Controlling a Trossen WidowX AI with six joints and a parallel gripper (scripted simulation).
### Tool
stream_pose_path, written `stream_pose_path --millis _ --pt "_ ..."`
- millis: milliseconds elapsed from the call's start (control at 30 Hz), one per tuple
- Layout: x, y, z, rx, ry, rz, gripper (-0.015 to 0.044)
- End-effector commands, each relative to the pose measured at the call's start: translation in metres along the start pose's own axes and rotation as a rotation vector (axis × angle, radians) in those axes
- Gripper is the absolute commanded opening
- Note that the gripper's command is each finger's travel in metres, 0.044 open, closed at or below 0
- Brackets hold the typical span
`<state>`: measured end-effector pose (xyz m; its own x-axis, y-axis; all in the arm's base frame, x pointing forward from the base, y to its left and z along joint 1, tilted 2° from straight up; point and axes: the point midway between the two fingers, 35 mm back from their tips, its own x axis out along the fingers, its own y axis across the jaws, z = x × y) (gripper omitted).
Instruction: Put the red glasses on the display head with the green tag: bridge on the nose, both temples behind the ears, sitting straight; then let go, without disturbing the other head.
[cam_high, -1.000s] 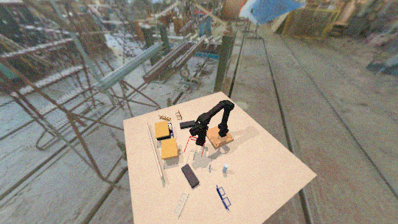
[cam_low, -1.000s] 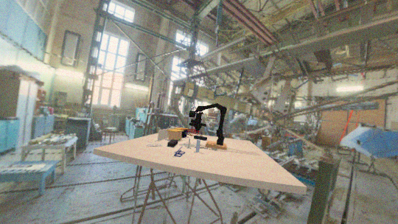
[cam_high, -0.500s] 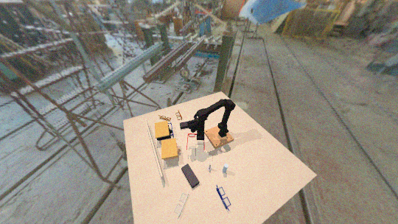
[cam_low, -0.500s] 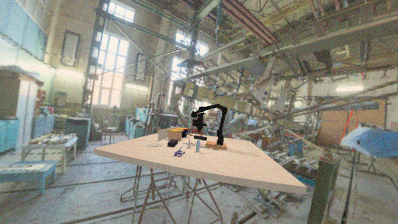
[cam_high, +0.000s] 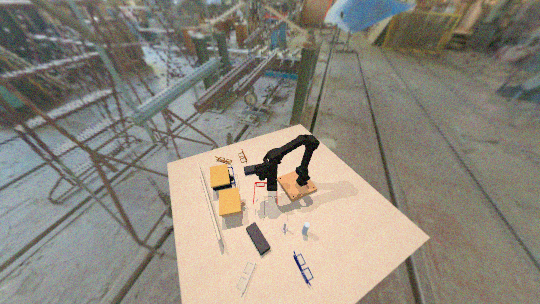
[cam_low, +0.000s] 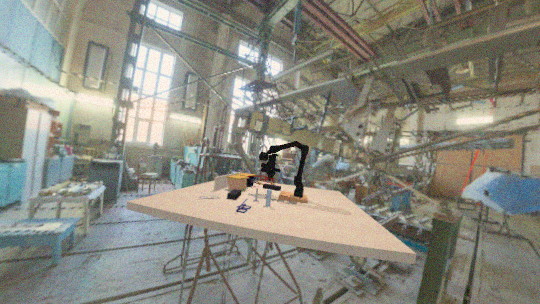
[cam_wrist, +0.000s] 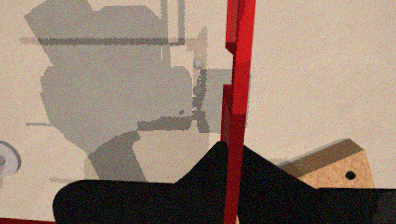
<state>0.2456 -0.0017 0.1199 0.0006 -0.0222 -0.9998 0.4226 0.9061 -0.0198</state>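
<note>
My gripper (cam_high: 272, 189) (cam_wrist: 227, 150) points down and is shut on the red glasses (cam_high: 254, 194) (cam_wrist: 242, 70). They hang clear of the table, with the temples reaching toward the front of the table in the top view. In the wrist view the red frame passes between the black fingers, with two small pale pads beside it. Two blocks with orange tops, the far one (cam_high: 220, 175) and the near one (cam_high: 230, 201), look like the display heads and stand left of the gripper. Dark blue glasses (cam_high: 231, 174) appear to sit at the far block. The green tag cannot be made out.
A dark case (cam_high: 258, 238) lies in front of the near block. A thin stand (cam_high: 285, 228) and a pale blue cylinder (cam_high: 306, 229) stand to its right. Blue glasses (cam_high: 303, 268) and clear glasses (cam_high: 246, 278) lie nearer the front. A long pale strip (cam_high: 210, 207) runs left of the blocks.
</note>
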Motion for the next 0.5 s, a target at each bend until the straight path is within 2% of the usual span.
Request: stream_pose_path --millis 0,467 --pt "0.005 -0.001 0.0 -0.004 0.004 -0.007 0.0" --pt "0.017 0.0 0.001 -0.004 0.004 -0.007 0.0"
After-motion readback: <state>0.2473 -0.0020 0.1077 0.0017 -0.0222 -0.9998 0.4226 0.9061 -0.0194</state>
